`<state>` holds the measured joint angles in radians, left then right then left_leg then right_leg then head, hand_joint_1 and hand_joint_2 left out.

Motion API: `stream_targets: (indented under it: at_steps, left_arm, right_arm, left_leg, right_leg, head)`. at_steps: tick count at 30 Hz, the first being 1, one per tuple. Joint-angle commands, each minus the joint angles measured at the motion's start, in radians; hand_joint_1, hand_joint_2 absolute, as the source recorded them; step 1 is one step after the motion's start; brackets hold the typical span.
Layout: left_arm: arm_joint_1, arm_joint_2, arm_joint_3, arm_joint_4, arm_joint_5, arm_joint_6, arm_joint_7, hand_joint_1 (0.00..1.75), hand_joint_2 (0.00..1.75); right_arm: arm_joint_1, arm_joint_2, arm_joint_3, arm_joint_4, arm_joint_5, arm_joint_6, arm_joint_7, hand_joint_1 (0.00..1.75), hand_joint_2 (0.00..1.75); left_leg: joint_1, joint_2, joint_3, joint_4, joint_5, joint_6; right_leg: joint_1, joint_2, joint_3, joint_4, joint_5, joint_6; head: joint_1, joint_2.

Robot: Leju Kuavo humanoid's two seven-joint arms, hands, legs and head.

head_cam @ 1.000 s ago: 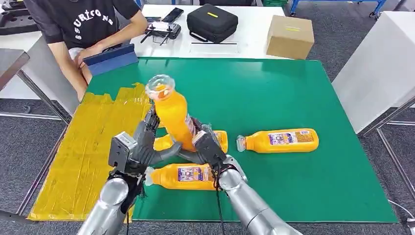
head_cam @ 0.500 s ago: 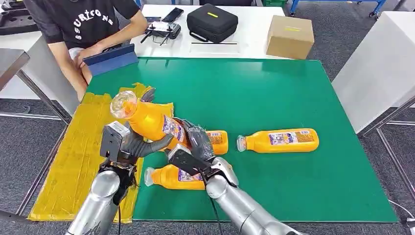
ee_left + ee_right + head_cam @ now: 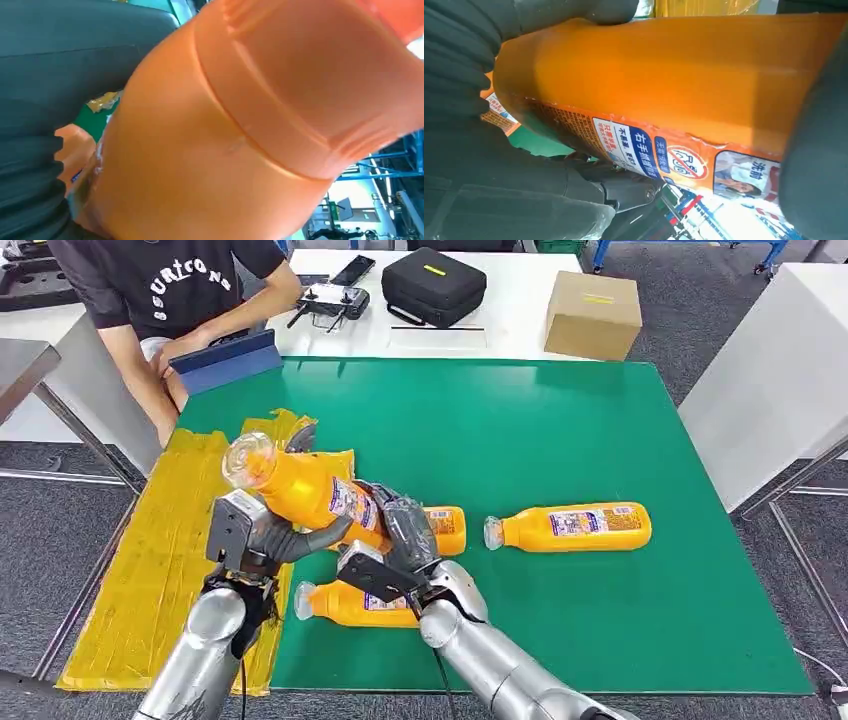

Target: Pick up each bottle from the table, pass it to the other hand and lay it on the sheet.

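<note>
Both hands grip tilted bottle [image 3: 310,492]: left hand [image 3: 262,538], right hand [image 3: 400,540]. Risk: early release drops bottle short of sheet [image 3: 170,540] at nine o'clock.

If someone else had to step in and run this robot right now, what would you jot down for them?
Left hand and right hand both grip the raised bottle, tilted with its cap toward the yellow sheet: the pass is mid-way.
On the green table, three bottles lie flat: the near bottle under the right arm, the middle bottle partly hidden behind the hands, the right bottle.
Done: no bottle lies on the sheet.
Left: finish this pass, lay the bottle on the sheet, then handle the other three.
</note>
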<state>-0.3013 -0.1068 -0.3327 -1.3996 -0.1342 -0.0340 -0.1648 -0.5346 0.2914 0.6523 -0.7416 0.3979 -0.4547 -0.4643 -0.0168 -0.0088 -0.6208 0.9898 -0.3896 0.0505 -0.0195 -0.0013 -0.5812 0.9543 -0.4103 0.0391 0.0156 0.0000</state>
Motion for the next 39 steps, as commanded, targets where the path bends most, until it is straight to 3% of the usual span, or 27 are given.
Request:
stream_targets:
  at_steps: [1,22,30,38,39]
  left_arm:
    - [-0.080,0.005,0.067,0.097,0.099,-0.051,-0.023,1.75,1.75]
    - [-0.085,0.002,0.071,0.089,0.187,-0.054,-0.028,1.75,1.75]
    - [-0.078,-0.001,0.073,0.083,0.350,-0.113,-0.014,1.75,1.75]
    - [-0.082,-0.003,0.070,0.071,0.403,-0.093,-0.001,1.75,1.75]
    - [-0.082,-0.002,0.071,0.068,0.405,-0.089,-0.001,1.75,1.75]
  right_arm:
    - [-0.014,-0.007,0.091,0.064,0.015,0.008,-0.023,1.75,1.75]
    - [-0.012,-0.017,0.082,0.048,0.000,0.009,-0.021,1.75,1.75]
    - [-0.003,-0.013,0.010,0.020,-0.165,0.162,-0.063,1.75,1.75]
    - [0.012,-0.006,-0.019,-0.017,-0.209,0.173,-0.066,1.75,1.75]
    - [0.017,-0.010,-0.023,-0.032,-0.208,0.159,-0.065,1.40,1.75]
  left_leg:
    - [0.001,0.000,0.002,0.000,-0.001,-0.003]
    - [0.001,-0.001,0.002,0.000,-0.001,-0.003]
    - [0.001,-0.002,0.002,0.000,-0.001,-0.003]
    - [0.001,-0.002,0.002,0.000,-0.001,-0.003]
    - [0.002,-0.001,0.003,0.001,-0.002,-0.004]
  right_leg:
    - [0.001,-0.001,0.003,-0.001,-0.001,-0.002]
    - [0.001,-0.001,0.002,-0.001,-0.001,-0.002]
    - [0.001,-0.002,0.003,-0.001,-0.001,-0.002]
    - [0.001,-0.002,0.002,0.000,-0.001,-0.002]
    - [0.001,-0.002,0.003,0.000,-0.002,-0.002]
  head:
    - [0.000,0.000]
    - [0.000,0.000]
    - [0.000,0.000]
    - [0.000,0.000]
    - [0.000,0.000]
